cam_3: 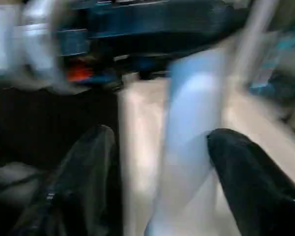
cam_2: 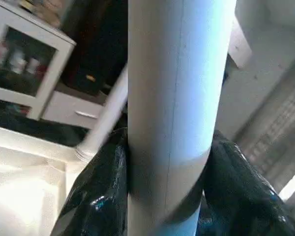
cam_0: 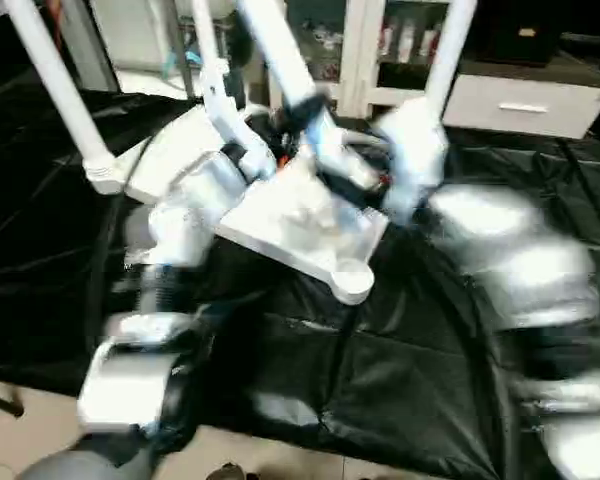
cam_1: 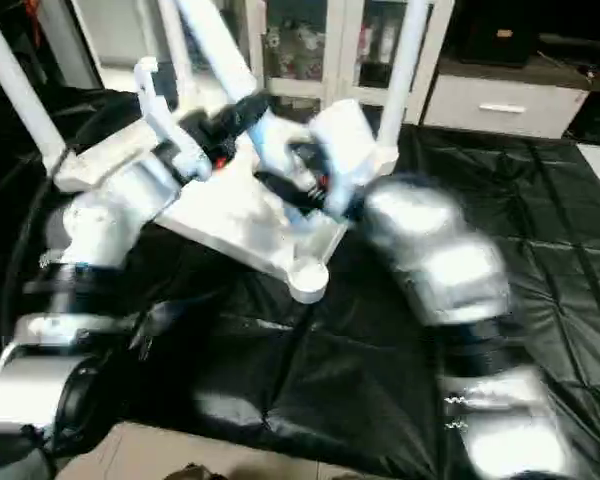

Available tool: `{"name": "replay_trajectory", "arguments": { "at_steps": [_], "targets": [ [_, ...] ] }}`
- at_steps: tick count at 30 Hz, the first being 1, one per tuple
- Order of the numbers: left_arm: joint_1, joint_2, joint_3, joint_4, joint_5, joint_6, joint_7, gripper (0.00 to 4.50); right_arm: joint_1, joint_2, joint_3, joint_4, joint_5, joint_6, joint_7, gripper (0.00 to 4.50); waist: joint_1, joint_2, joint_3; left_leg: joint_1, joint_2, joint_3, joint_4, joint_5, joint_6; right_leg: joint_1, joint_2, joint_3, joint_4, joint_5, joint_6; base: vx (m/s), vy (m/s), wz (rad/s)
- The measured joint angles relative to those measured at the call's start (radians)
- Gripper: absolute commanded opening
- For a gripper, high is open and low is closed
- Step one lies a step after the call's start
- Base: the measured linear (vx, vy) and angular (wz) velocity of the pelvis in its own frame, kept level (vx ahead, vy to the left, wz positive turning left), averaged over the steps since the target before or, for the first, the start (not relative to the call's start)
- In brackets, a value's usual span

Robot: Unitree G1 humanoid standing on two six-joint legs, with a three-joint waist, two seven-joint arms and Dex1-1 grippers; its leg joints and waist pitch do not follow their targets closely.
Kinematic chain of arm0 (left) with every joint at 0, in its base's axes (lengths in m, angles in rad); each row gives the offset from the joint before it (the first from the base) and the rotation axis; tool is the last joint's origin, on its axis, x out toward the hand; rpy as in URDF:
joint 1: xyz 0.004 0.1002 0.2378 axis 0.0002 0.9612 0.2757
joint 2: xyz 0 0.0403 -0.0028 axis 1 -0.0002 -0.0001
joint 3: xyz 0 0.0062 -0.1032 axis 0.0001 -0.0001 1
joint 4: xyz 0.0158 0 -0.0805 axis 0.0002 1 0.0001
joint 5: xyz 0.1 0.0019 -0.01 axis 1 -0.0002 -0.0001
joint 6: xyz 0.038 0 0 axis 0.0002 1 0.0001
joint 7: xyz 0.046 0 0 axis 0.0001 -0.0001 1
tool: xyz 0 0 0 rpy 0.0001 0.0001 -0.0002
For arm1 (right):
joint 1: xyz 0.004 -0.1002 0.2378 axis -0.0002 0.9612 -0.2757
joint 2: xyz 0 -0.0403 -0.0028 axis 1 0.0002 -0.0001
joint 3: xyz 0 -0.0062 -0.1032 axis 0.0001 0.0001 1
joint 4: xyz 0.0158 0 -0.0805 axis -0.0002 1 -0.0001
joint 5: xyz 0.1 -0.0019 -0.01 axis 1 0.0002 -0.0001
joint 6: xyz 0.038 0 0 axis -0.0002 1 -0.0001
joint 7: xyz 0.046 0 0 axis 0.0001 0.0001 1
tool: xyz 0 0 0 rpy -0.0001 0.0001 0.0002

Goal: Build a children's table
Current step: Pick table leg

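We count one tabletop, lying underside up and tilted on the black-covered table, toward its far edge. Four legs rise from it: one at the far left corner, one at the far right, a thin one behind, and a fourth leaning over the middle. The near corner socket stands open with nothing in it.

Both silver forearms reach forward and up from the near edge and meet over the tabletop.

The left gripper has its two black fingers pressed on either side of the fourth leg, clasping it.

The right gripper straddles the same leg lower down; its fingers stand apart, with a gap between leg and finger, so we read it as loose around the leg.
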Motion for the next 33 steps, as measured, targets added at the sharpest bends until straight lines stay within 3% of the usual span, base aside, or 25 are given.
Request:
{"name": "replay_trajectory", "arguments": {
  "at_steps": [4, 12, 24, 26, 28, 33],
  "targets": [
    [0.019, 0.038, -0.044, -0.060, -0.025, 0.066, -0.082, 1.84, 0.005, -0.094, -0.027, -0.028, 0.076, 0.080, 0.118, 3.83, 0.001, 0.000, 0.000, 0.002, 0.000, 0.000, 0.001, 0.000, 0.000, 0.001, 0.000, 0.000, 0.001, 0.000, 0.000, 0.000, 0.000, 0.00],
    [0.021, 0.064, -0.076, -0.143, -0.105, 0.139, -0.203, 1.84, -0.021, -0.148, -0.125, 0.053, 0.196, 0.265, 0.166, 3.82, -0.004, 0.001, 0.000, 0.003, 0.000, 0.001, 0.001, 0.002, -0.002, 0.001, 0.000, 0.000, 0.001, 0.002, -0.002, 0.000, 0.000, 0.00],
    [0.027, 0.075, -0.081, -0.178, -0.145, 0.189, -0.270, 1.84, -0.021, -0.161, -0.152, 0.090, 0.291, 0.368, 0.251, 3.82, 0.000, 0.000, 0.000, 0.002, 0.000, 0.001, 0.001, 0.002, -0.001, 0.001, 0.000, 0.000, 0.001, 0.002, -0.002, 0.000, 0.000, 0.00],
    [0.029, 0.077, -0.081, -0.186, -0.148, 0.196, -0.276, 1.84, -0.021, -0.161, -0.151, 0.090, 0.297, 0.377, 0.259, 3.46, 0.001, 0.000, 0.000, 0.002, 0.000, 0.001, 0.001, 0.002, -0.001, 0.001, 0.000, 0.000, 0.001, 0.002, -0.002, 0.000, 0.000, 0.00],
    [0.032, 0.082, -0.081, -0.198, -0.149, 0.204, -0.284, 1.84, -0.021, -0.162, -0.149, 0.089, 0.304, 0.383, 0.271, 3.43, 0.001, 0.000, 0.000, 0.002, 0.000, 0.001, 0.001, 0.002, -0.001, 0.001, 0.000, 0.000, 0.001, 0.002, -0.002, 0.000, 0.000, 0.00],
    [0.037, 0.086, -0.081, -0.206, -0.150, 0.210, -0.292, 1.84, -0.021, -0.162, -0.139, 0.079, 0.317, 0.389, 0.277, 2.89, 0.004, 0.000, 0.000, 0.002, 0.000, 0.001, 0.001, 0.002, -0.002, 0.001, 0.000, 0.000, 0.001, 0.002, -0.002, 0.000, 0.000, 0.00]
  ]
}}
